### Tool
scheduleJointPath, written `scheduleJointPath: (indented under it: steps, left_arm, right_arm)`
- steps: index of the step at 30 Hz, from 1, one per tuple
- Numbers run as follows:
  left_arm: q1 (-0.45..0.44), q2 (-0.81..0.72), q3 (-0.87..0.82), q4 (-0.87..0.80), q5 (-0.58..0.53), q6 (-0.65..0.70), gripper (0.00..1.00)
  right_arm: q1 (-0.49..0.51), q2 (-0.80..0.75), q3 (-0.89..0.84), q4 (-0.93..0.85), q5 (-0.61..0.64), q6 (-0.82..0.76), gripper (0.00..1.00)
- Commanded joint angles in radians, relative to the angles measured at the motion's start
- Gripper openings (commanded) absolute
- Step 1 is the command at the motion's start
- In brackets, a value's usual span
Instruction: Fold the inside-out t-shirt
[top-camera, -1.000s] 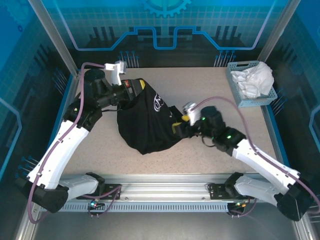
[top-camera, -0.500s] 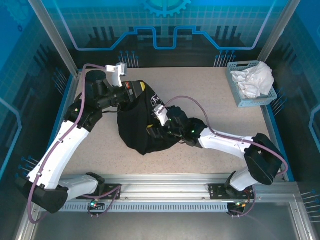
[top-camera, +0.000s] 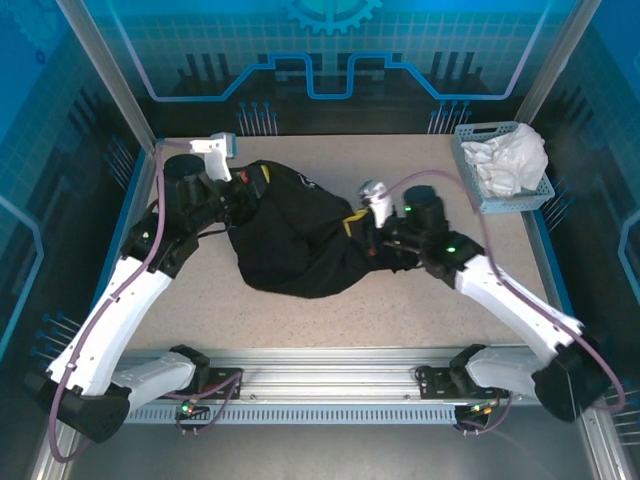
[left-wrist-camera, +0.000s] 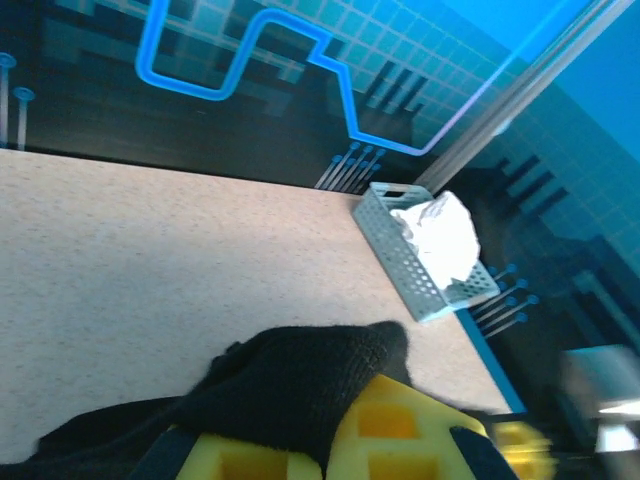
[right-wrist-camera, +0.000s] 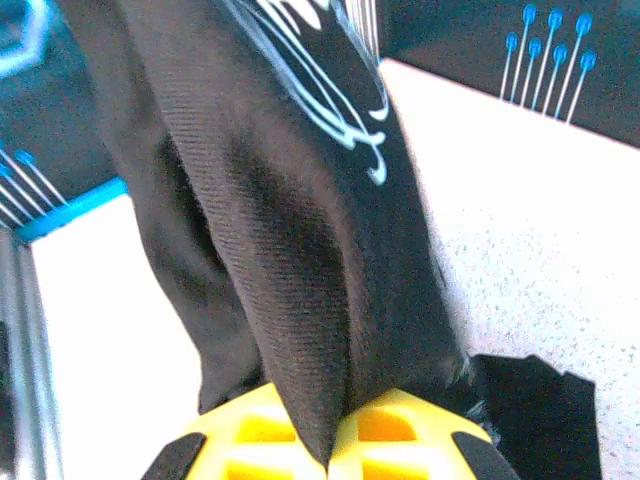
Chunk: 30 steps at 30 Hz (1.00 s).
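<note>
right wrist view, closest in: the right claw (right-wrist-camera: 330, 445) is pressed together on a fold of the black t-shirt (right-wrist-camera: 300, 230). the cloth runs straight up and away from its yellow pads (right-wrist-camera: 250, 438), with pale printed lines on it. on the left wrist view, the left claw (left-wrist-camera: 322, 455) is likewise pinching a bunched black edge.

from the top, the t-shirt is strung between the two claws. its long axis runs left to right across the middle of the surface (top-camera: 420, 300), and the slack belly sags toward the arm bases. so neither arm is nearer; each holds one end, and i judge the coming move turns on that span.

i can't tell which parts i hold, whether hem, sleeve or collar. i also can't tell whether the belly rests on the surface or hangs just off it.

in the far right corner, well apart, sits a basket (top-camera: 505, 204) with white cloth (top-camera: 510, 155).
</note>
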Motion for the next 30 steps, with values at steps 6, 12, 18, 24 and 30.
scheduleJointPath:
  steps: [6, 12, 18, 24, 30]
  left_arm:
    - [0.005, 0.074, -0.123, 0.084, -0.069, 0.072, 0.03]
    - [-0.012, 0.16, -0.188, 0.04, -0.21, 0.145, 0.31]
    - [-0.186, -0.006, -0.378, 0.093, -0.413, 0.176, 0.55]
    - [-0.325, -0.109, -0.574, 0.348, -0.161, 0.207, 0.56]
    - [-0.398, 0.046, -0.518, 0.4, -0.146, 0.292, 0.57]
  right_arm:
    - [-0.119, -0.023, 0.085, -0.184, -0.5, 0.018, 0.0]
    - [-0.136, 0.106, 0.118, -0.181, -0.525, 0.116, 0.0]
    - [-0.138, 0.184, 0.148, -0.152, -0.507, 0.2, 0.0]
    - [-0.142, 0.208, 0.182, -0.187, -0.482, 0.192, 0.0]
    - [-0.144, 0.211, 0.188, -0.188, -0.479, 0.199, 0.0]
